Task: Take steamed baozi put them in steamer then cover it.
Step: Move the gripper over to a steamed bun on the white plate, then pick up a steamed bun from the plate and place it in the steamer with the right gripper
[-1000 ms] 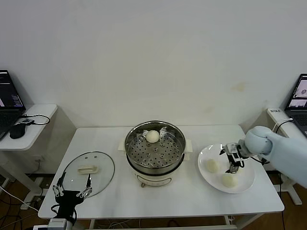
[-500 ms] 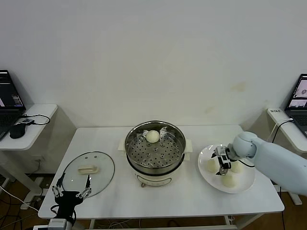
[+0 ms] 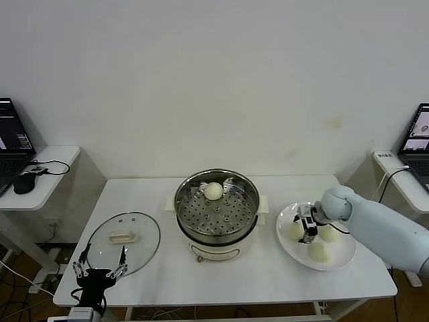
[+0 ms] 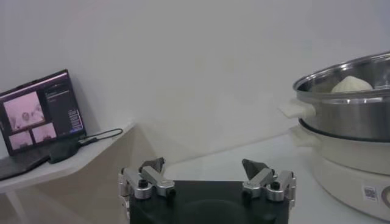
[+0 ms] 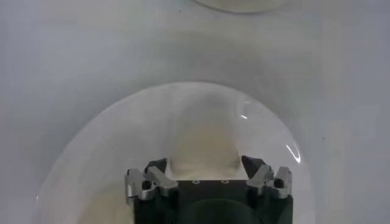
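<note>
One steamed baozi (image 3: pixel 213 190) lies on the perforated tray of the steamer (image 3: pixel 216 213) at mid-table. Three more lie on a white plate (image 3: pixel 335 264) to its right. My right gripper (image 3: pixel 306 229) is down over the plate's left baozi (image 3: pixel 294 231). In the right wrist view that baozi (image 5: pixel 203 143) fills the space between my right gripper's (image 5: pixel 204 164) wide-set fingers, which stand close to its sides. The cover (image 3: pixel 124 241) lies flat at the table's left. My left gripper (image 3: pixel 100 269) hangs open and empty at the front left edge, just before the cover.
Side tables with laptops stand at both ends of the table, the left one (image 3: pixel 13 134) with a mouse and cable. The left wrist view shows the steamer's (image 4: pixel 347 115) side with its baozi (image 4: pixel 350 84) above the rim.
My right gripper has moved left across the plate, from above its right side to the left baozi, and dropped around it. The left arm has not moved.
</note>
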You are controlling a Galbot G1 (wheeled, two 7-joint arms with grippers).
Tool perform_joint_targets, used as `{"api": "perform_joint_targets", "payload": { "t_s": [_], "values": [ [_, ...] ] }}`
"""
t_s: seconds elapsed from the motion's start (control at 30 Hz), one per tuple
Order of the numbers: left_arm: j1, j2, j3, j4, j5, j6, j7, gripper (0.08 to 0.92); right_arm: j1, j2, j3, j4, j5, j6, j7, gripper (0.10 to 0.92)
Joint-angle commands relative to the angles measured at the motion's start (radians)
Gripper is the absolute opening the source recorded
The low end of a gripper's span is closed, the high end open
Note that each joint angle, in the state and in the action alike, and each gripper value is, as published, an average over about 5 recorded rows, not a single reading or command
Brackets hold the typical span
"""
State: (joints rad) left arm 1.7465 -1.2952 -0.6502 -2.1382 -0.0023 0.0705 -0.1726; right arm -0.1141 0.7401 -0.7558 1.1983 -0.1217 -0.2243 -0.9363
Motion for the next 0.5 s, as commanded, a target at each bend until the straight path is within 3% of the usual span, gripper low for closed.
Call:
{"api": "perform_joint_targets", "payload": {
  "t_s": [0.03,0.17,0.5],
  "values": [
    [0.001,-0.001,0.000,-0.002,0.001,0.000,0.000,0.823,-0.009,0.010,0.006,-0.012,-0.006,0.000,-0.002,0.639],
    [0.003,-0.001,-0.001,-0.005,0.001,0.000,0.000,0.823,-0.003,0.002,0.007,-0.005,-0.009,0.001,-0.012,0.596],
    [0.003,0.001,-0.003,-0.014,0.000,0.001,0.000,0.823,0.160,-0.100,-0.080,0.133,0.081,-0.045,-0.059,0.576]
  ]
}}
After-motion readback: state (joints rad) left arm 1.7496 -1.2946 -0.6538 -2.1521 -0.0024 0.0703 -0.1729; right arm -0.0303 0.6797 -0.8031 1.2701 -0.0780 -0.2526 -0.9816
